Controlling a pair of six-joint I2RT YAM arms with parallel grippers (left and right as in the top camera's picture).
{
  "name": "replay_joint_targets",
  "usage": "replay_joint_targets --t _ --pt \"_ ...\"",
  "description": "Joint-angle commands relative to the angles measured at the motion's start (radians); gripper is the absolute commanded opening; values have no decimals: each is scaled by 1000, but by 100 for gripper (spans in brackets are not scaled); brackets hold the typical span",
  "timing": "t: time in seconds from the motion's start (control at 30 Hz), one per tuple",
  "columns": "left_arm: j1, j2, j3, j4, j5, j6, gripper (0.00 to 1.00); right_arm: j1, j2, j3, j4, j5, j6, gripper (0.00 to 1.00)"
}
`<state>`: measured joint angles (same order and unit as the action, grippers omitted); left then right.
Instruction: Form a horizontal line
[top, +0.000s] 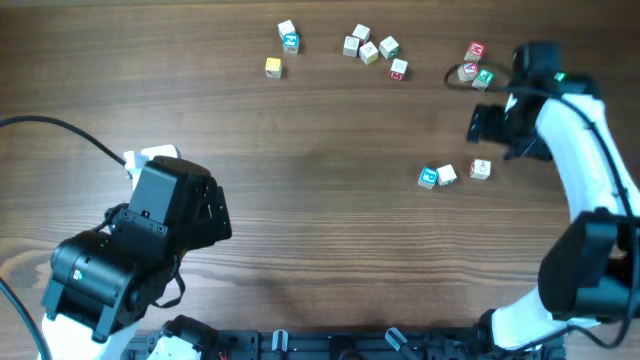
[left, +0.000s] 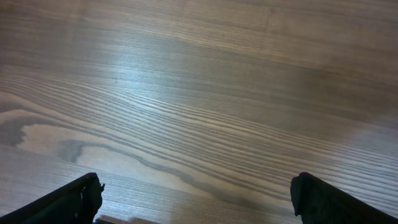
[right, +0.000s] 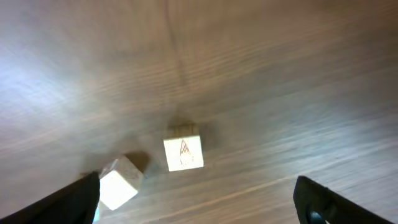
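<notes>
The horizontal line sits right of centre on the table: a blue-teal cube (top: 428, 177) touching a pale cream cube (top: 446, 175). A red-lettered cube (top: 480, 169) lies a small gap to their right. My right gripper (top: 487, 124) hovers above and behind these cubes, open and empty. The right wrist view shows the cream cube (right: 120, 180) and the red-lettered cube (right: 184, 153) between the open fingers (right: 196, 199). My left gripper (left: 196, 196) is open and empty over bare wood at the lower left; in the overhead view its fingers are hidden under the arm.
Loose cubes lie along the far edge: a white and blue one (top: 288, 37), a yellow one (top: 273, 67), a cluster (top: 370, 48) and red and green ones (top: 474, 65) near the right arm. A black cable (top: 50, 128) runs at the left.
</notes>
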<state>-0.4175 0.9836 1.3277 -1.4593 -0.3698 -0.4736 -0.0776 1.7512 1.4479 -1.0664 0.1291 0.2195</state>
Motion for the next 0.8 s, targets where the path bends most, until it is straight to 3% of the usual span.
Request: replay_joint_targets --t 0.0,0.27,0.77 --pt "5 0 -2 0 -11 -13 100 -2 -88 166 -104 -6 18 100" --pt "5 0 -2 0 -11 -13 100 -2 -292 250 -306 -251 19 100" --pt "5 0 -2 0 -11 -13 100 -2 -334 245 -348 -279 16 100"
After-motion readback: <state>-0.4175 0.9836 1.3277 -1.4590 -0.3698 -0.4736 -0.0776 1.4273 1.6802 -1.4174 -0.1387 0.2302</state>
